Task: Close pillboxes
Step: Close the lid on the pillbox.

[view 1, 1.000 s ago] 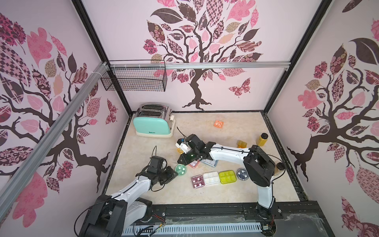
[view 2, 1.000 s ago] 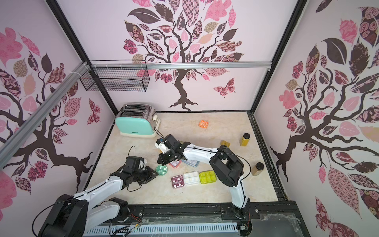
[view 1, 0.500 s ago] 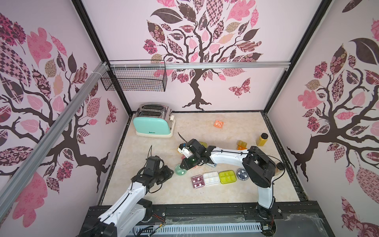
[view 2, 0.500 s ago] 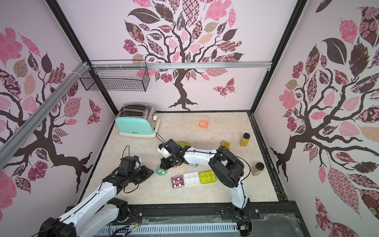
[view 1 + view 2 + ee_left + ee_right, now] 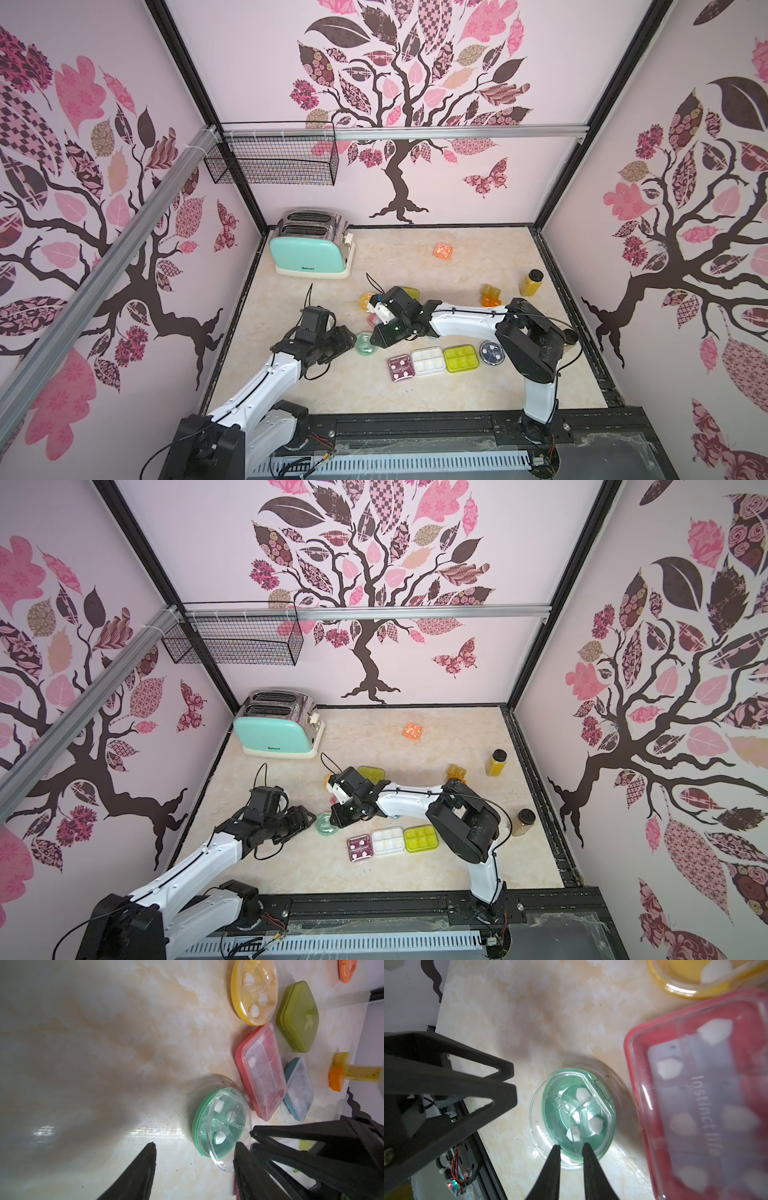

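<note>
The mint pillbox (image 5: 366,343) lay on the marble table (image 5: 415,266), left of centre and between the tips of the two arms. The pink pillbox (image 5: 261,1072) sat just beside it, with the yellow pillbox (image 5: 254,991) beyond.

The left gripper (image 5: 195,1145) stood wide apart and empty, one finger next to the mint box's rim but not bracing it. The right gripper (image 5: 571,1145) had its fingers only narrowly parted, their tips over the near edge of the clear lid (image 5: 591,1093) and gripping nothing I could make out.

That lid looked lowered but sat offset from the green base, and I could not tell if it was latched.

As I judged it, a push this far off-centre could have tipped the light box or skidded it across the glossy marble into the pink one. The skewed lid might then have jammed instead of snapping shut.
</note>
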You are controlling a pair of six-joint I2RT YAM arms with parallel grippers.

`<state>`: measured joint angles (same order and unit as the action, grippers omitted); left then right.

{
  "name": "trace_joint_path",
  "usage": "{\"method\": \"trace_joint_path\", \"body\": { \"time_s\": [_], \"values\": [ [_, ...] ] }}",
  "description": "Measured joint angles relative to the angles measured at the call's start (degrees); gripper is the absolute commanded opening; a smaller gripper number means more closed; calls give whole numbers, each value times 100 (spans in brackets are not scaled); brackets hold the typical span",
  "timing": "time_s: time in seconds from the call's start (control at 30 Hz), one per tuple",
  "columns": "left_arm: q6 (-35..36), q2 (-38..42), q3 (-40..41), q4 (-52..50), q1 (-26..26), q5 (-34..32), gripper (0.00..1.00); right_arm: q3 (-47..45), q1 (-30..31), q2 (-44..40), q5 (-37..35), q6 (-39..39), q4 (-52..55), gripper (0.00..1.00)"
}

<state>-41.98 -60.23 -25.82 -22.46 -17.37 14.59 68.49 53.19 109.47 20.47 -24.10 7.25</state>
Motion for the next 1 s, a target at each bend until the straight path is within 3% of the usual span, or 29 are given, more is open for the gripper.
{"method": "trace_joint_path", "body": {
  "time_s": [0.1, 0.2, 1.0],
  "values": [
    [46, -157, 2, 83, -4, 0, 61, -201, 0, -188, -92, -133, -74, 43],
    [57, -271, 4, 188, -7, 4, 60, -269, 0, -271, -122, -245, -122, 45],
    [13, -599, 221, 634, -15, 151, 55, -249, 0, 79, -83, -614, -256, 44]
  ]
}}
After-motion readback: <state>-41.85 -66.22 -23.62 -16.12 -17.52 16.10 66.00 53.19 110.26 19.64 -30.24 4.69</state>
